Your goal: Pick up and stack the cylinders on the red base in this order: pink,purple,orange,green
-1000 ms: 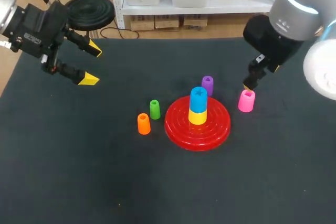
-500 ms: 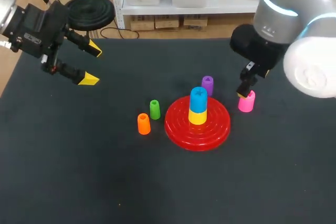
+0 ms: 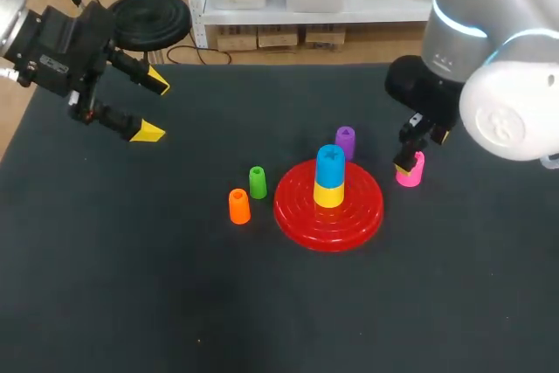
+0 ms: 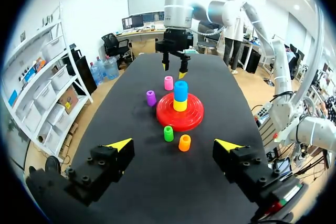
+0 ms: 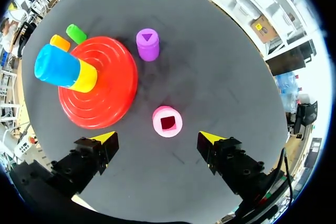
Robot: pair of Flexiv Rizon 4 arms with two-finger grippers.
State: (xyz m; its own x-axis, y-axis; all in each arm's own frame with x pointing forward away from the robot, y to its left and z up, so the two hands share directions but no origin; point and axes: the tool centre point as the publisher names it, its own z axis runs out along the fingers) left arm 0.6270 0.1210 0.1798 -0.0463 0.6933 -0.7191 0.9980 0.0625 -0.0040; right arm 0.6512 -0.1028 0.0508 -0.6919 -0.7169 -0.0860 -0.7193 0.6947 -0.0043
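Observation:
The red base [image 3: 293,207] carries a yellow cylinder [image 3: 328,194] with a blue one [image 3: 330,164] on top. The pink cylinder [image 3: 410,169] stands upright on the table to the base's right. My right gripper [image 3: 423,152] hangs open just above it. In the right wrist view the pink cylinder [image 5: 167,121] sits slightly ahead of the gap between the spread fingers of the right gripper [image 5: 157,137], untouched. The purple cylinder [image 3: 345,141] stands behind the base, with green [image 3: 258,182] and orange [image 3: 238,206] to its left. My left gripper [image 3: 155,109] is open and empty at the far left.
The dark table mat [image 3: 175,286] spreads bare in front of the base and across the left side. In the left wrist view the base [image 4: 191,120] and all the cylinders lie well ahead of the left gripper [image 4: 174,144].
My right gripper has shifted left and come down toward the pink cylinder, staying open. The left arm and all the cylinders have kept still.

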